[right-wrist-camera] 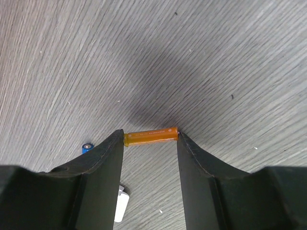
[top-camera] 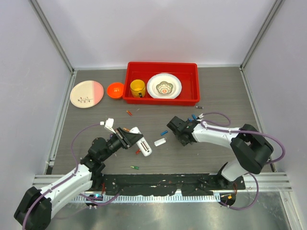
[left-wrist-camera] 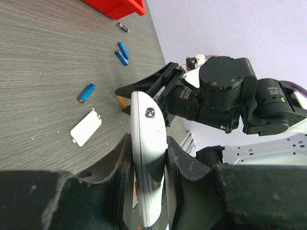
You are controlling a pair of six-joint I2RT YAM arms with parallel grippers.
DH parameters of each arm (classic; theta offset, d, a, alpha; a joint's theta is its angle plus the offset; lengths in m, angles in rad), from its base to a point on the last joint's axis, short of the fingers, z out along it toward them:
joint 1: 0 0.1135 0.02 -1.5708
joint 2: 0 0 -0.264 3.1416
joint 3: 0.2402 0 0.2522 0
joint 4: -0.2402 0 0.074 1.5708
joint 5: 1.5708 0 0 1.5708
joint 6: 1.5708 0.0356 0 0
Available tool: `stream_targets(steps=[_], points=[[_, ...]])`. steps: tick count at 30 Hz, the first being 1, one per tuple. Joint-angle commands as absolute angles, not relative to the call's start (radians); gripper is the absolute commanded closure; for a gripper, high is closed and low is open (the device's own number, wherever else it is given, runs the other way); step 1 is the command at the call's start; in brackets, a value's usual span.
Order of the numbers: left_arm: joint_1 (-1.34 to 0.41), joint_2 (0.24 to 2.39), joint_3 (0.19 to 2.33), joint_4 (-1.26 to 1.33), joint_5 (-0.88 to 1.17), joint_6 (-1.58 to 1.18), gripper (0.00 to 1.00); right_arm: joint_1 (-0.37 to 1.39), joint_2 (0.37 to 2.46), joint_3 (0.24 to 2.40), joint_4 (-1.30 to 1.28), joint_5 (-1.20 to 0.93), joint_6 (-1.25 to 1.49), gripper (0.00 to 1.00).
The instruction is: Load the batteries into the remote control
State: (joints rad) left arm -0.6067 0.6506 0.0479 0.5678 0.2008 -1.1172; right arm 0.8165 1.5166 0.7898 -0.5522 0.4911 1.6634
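- Top external view: the left pincer [top-camera: 130, 138] is clamped on the slim white rectangular plastic remote control [top-camera: 144, 146]. They sit near the middle of the grey wood-grain desk [top-camera: 225, 91], toward its near edge.
- Left wrist view: the remote control stands edge-on between the two black fingers, pinched from both sides. Its far end juts past the fingertips.
- Right wrist view: the right pincer [right-wrist-camera: 150, 140] has its jaws partway apart. They grip a thin cylindrical orange battery [right-wrist-camera: 151, 135] end to end between the fingertips. Whether the cell touches the desk cannot be told.
- A flat white rectangular back cover [top-camera: 160, 142] lies on the desk between the two pincers. A short blue battery [top-camera: 164, 132] lies just beside it on the far side.
- A pair of blue cells [top-camera: 193, 117] lies together beside the right arm, and a small dark cell [top-camera: 199, 107] lies just in front of the tray's right corner.
- A green cell [top-camera: 135, 167] lies toward the near edge, and a red cell [top-camera: 137, 151] lies just beside the remote control.
- A red rectangular plastic tray [top-camera: 163, 63] at the far edge holds a yellow cup [top-camera: 137, 87] and a white patterned bowl [top-camera: 164, 86].
- To the left of the tray are a small orange bowl [top-camera: 115, 90] and a round pink-and-cream plate [top-camera: 86, 93].
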Motion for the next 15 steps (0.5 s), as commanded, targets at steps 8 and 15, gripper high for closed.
stream_targets(steps=[8,15], points=[[-0.609,0.626,0.035,0.595,0.18,-1.103,1.0,0.821,1.637,0.864,-0.716,0.506,1.732,0.69],[-0.609,0.62,0.035,0.586,0.178,-1.108,1.0,0.819,1.687,0.906,-0.676,0.434,1.643,0.55]])
